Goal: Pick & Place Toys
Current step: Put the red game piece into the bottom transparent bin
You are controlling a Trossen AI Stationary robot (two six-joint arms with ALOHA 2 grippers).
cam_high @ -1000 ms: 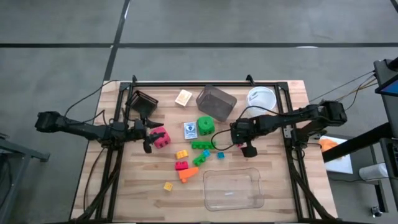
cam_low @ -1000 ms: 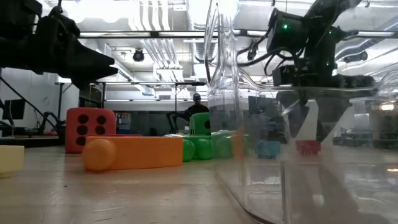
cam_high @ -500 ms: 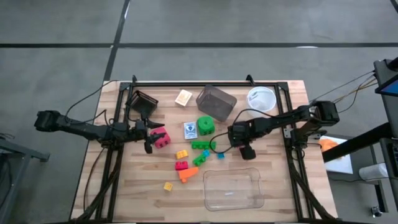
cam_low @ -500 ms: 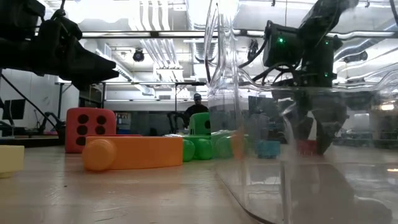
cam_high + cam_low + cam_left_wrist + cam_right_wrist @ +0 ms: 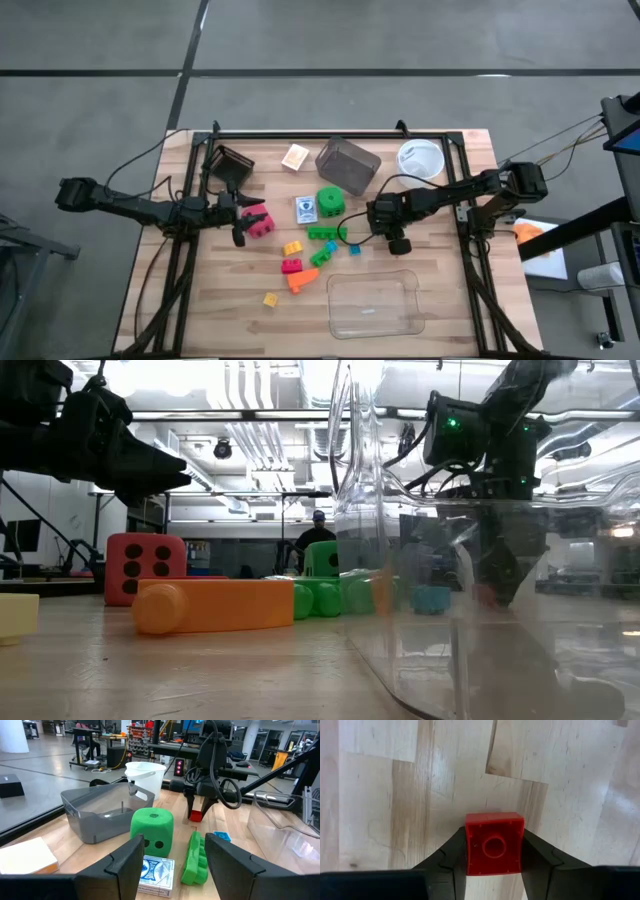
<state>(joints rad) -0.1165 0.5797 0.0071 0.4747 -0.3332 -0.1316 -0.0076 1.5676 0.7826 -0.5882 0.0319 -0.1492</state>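
1. Our right gripper (image 5: 494,851) has its jaws closed on a small red brick (image 5: 494,843), low over the bare wood toward the right side of the tabletop (image 5: 440,290), between the green die (image 5: 331,201) and the right edge. The hold looks to be on two side faces only, so a quick swing could let the brick twist or drop.
2. The clear tray (image 5: 372,304) sits near the front edge. If that is the goal, its tall wall could catch the brick on a low path.
3. The teal brick (image 5: 354,249) and green bricks (image 5: 322,234) lie just beside us; a sideways sweep might scatter them.
4. Our left gripper (image 5: 238,215) waits by the pink die (image 5: 257,221) toward the left edge, jaws apart and empty.
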